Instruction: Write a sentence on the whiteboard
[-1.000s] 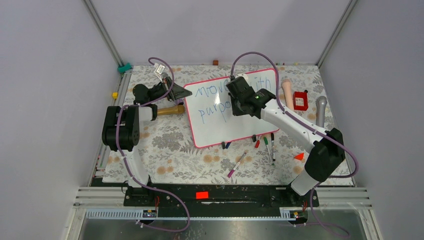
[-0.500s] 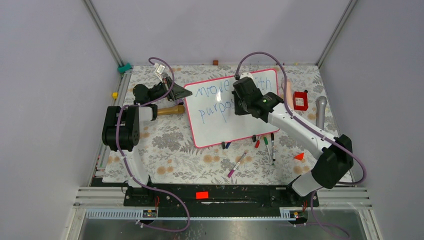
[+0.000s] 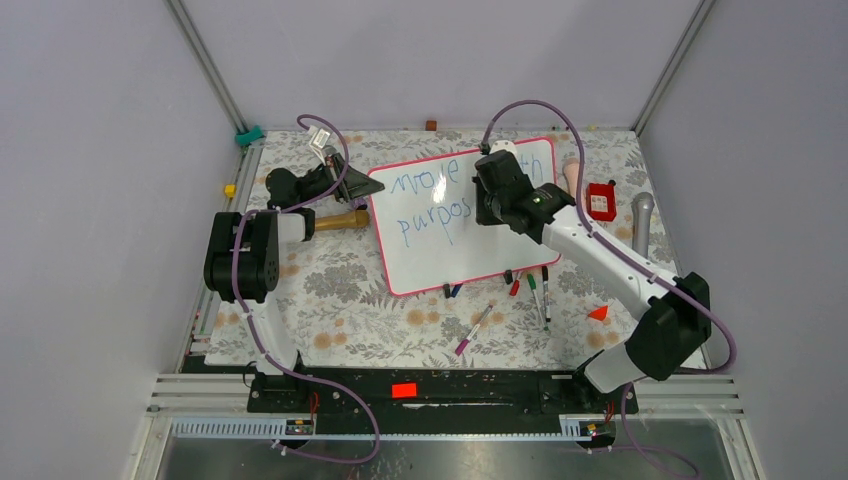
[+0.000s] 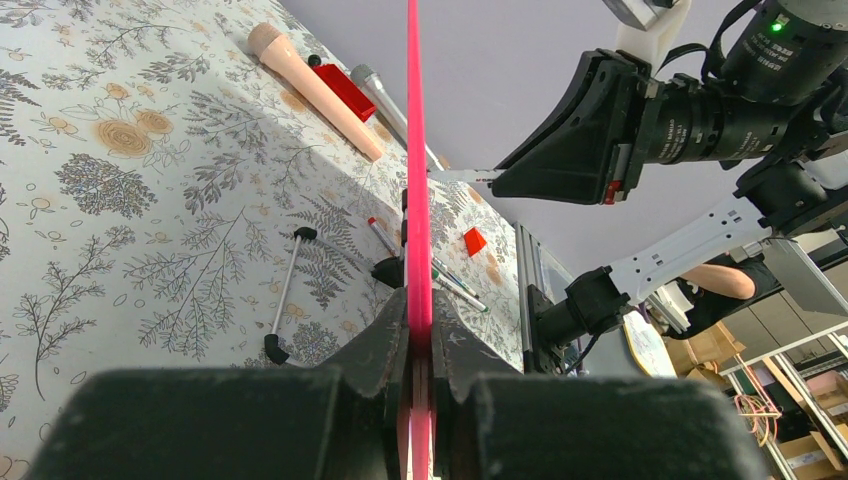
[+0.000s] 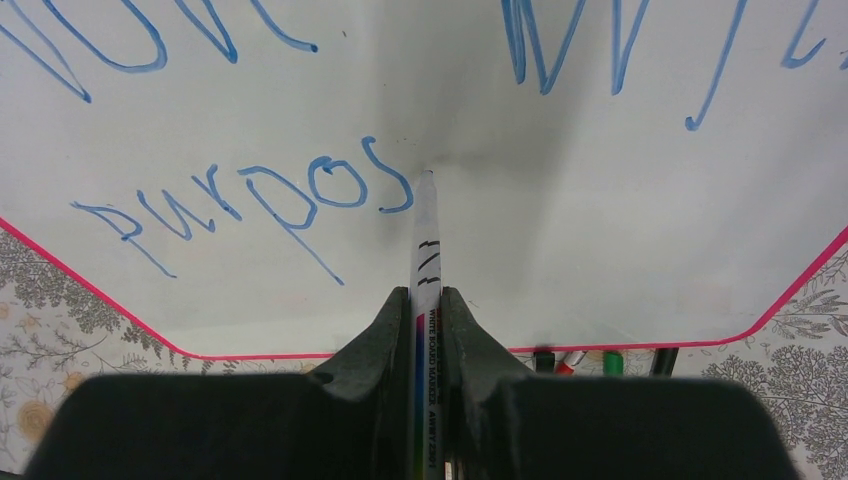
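The whiteboard with a pink-red rim lies tilted at the table's middle. The sentence in blue reads "move with" on top and "purpos" below; it also shows in the right wrist view. My left gripper is shut on the whiteboard's left rim, seen edge-on in the left wrist view. My right gripper is shut on a white marker, its tip touching the board just right of the "s". In the top view the right gripper hovers over the board's upper middle.
Several loose markers lie by the board's near edge, one pink-capped marker further forward. A wooden-handled tool lies left of the board. A beige handle, red box and grey microphone sit right.
My right gripper has moved rightward along the second row with the marker; the word has grown from "purpo" to "purpos". The left arm has not moved.
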`<action>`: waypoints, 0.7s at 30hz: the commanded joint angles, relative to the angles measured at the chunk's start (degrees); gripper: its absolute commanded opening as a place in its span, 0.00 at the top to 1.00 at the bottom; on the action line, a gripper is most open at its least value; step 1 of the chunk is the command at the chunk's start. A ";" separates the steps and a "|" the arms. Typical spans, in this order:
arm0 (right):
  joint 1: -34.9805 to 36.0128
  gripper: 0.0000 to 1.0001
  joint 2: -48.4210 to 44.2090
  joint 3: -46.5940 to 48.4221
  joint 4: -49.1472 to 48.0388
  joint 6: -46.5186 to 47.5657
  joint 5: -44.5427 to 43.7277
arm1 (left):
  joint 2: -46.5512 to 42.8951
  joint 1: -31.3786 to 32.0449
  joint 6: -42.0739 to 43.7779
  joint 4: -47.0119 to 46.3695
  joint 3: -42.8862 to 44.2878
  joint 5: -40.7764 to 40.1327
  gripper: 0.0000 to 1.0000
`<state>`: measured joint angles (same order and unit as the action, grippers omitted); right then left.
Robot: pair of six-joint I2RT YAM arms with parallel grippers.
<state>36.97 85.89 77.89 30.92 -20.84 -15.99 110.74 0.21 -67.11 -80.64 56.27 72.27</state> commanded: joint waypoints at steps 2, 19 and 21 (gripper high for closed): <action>-0.54 1.00 1.92 1.89 -0.82 -0.87 -0.87 | -1.08 -0.05 0.40 -4.17 1.82 2.03 1.00; -2.18 1.00 5.26 3.85 3.99 -3.71 -5.98 | -0.98 -0.12 0.49 -4.16 1.90 2.14 1.00; -2.52 1.00 5.23 3.99 4.02 -3.75 -5.94 | -1.01 -0.18 0.49 -4.17 1.87 2.15 1.00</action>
<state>36.21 89.69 80.44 34.63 -23.66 -17.61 110.74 0.21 -67.11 -80.20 56.27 72.25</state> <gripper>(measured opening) 0.155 0.059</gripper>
